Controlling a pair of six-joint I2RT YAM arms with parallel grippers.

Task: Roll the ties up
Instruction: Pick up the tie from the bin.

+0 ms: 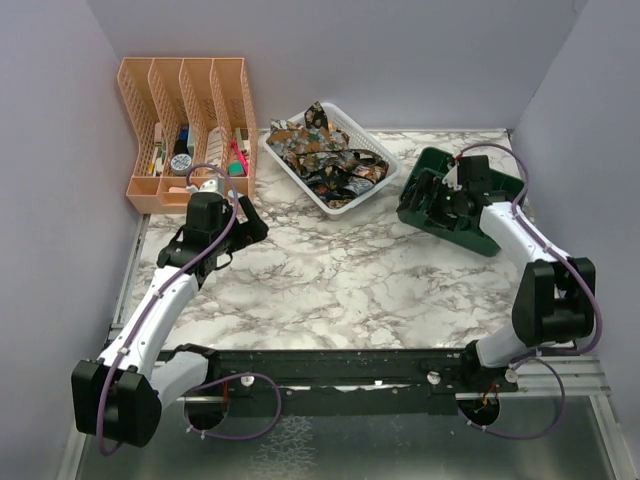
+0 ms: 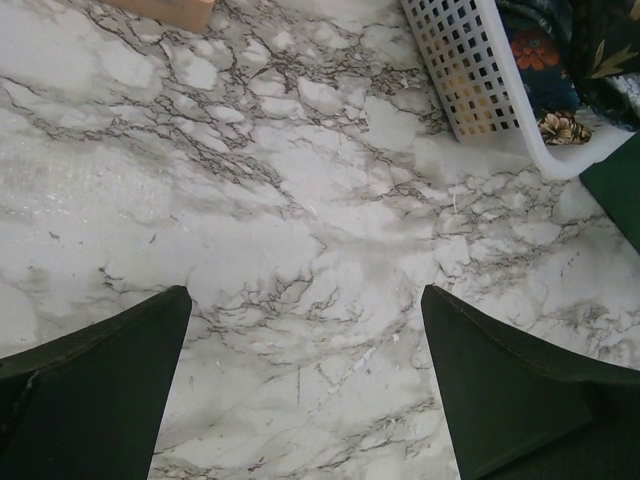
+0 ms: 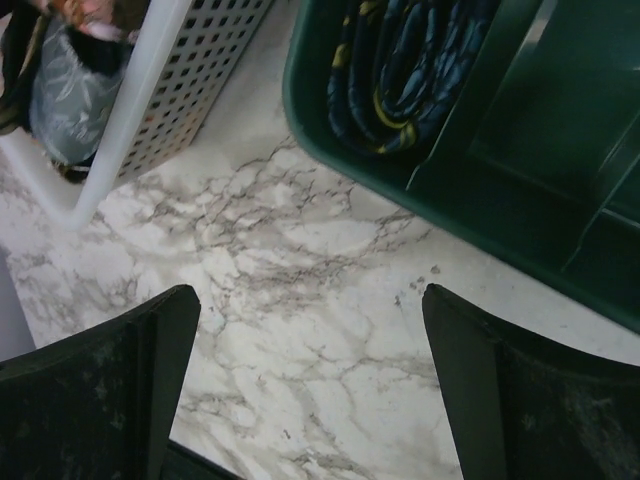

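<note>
The dark fabric ties [image 1: 325, 155], patterned in orange, gold and cream, are heaped in a white perforated plastic basket [image 1: 296, 178] at the back of the white marble-patterned table [image 1: 340, 290]; none is gripped. A further coiled dark tie with yellow markings [image 3: 400, 70] is seen in a compartment of the dark green plastic tray [image 3: 560, 130], just right of the basket. The left gripper [image 2: 305, 390] is spread wide above bare marble near the basket's corner, with nothing between its fingers. The right gripper [image 3: 310, 390] is likewise parted and empty, close to the tray's wall. An orange slotted file organiser [image 1: 185, 110] is placed at the back left.
</note>
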